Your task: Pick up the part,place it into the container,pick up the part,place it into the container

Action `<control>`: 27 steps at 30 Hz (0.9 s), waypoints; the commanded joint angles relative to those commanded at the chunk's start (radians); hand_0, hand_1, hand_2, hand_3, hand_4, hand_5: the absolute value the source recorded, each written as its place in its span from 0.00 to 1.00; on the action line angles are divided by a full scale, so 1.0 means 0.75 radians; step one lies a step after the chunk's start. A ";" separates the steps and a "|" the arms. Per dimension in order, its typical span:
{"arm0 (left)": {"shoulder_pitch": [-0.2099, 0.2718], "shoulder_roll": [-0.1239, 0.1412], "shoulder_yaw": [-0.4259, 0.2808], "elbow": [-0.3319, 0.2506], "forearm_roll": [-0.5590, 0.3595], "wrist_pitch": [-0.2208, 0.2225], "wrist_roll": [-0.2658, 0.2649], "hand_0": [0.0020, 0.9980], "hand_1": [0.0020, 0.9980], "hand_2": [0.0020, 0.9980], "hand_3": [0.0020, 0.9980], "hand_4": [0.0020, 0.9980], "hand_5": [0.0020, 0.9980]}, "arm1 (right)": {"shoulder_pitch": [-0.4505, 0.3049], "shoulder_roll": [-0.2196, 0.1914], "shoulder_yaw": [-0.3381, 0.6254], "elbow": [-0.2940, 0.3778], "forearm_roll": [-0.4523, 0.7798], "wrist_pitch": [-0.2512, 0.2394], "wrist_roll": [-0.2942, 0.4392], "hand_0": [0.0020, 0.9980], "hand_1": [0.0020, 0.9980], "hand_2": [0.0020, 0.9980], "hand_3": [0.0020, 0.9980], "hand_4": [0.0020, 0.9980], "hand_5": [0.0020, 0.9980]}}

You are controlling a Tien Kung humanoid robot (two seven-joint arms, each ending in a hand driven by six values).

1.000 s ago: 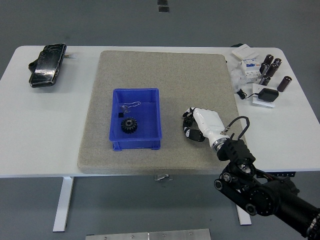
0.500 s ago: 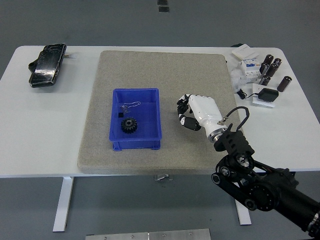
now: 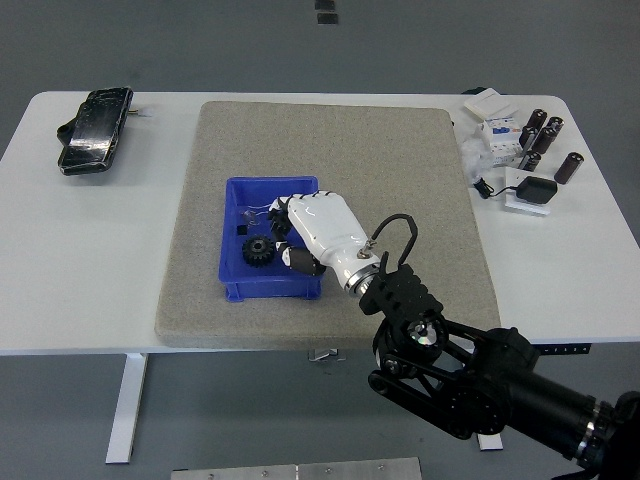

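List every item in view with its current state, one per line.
Right hand: over the blue bin, fingers curled; contents hidden.
Blue bin: upright on the mat, open.
Black gear: flat inside the bin.
Grey mat: flat on the table.
Black pouch: lying at the far left.

The white table carries a grey mat, a black pouch and small parts at right

The right hand reaches over the blue bin on the grey mat, fingers curled; whether they hold anything cannot be told. A black gear lies in the bin. The surface also carries a black device at far left and small parts at far right.
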 joint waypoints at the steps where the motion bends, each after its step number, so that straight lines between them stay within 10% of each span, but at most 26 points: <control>1: 0.000 0.000 0.000 0.000 0.000 0.000 0.001 0.63 0.61 0.58 0.59 0.60 0.20 | 0.000 0.001 -0.002 -0.001 0.000 0.000 0.000 1.00 0.96 0.97 0.98 0.69 0.15; 9: -0.004 0.000 -0.016 0.000 0.014 -0.005 0.000 0.63 0.61 0.58 0.59 0.61 0.20 | -0.013 0.001 0.005 -0.008 0.048 -0.023 0.025 1.00 0.97 0.97 0.98 0.69 0.14; 16: -0.002 -0.001 -0.016 0.000 0.010 -0.006 0.002 0.63 0.61 0.58 0.59 0.61 0.19 | -0.132 -0.043 0.192 0.073 0.330 -0.153 0.257 1.00 0.94 0.94 0.95 0.73 0.18; 24: 0.001 -0.001 -0.014 0.000 0.001 -0.005 0.006 0.64 0.61 0.57 0.59 0.60 0.19 | -0.318 -0.086 0.473 -0.009 0.733 0.086 0.638 0.88 0.82 0.82 0.83 0.73 0.26; 25: 0.001 -0.001 -0.014 0.000 0.000 -0.006 0.006 0.64 0.61 0.57 0.58 0.60 0.18 | -0.341 -0.084 0.509 -0.019 0.787 0.124 0.681 0.84 0.75 0.76 0.75 0.78 0.48; 27: 0.001 -0.003 -0.014 0.000 0.001 -0.007 0.006 0.64 0.61 0.57 0.58 0.60 0.18 | -0.379 -0.080 0.574 -0.029 0.880 0.188 0.754 0.84 0.75 0.76 0.75 0.78 0.48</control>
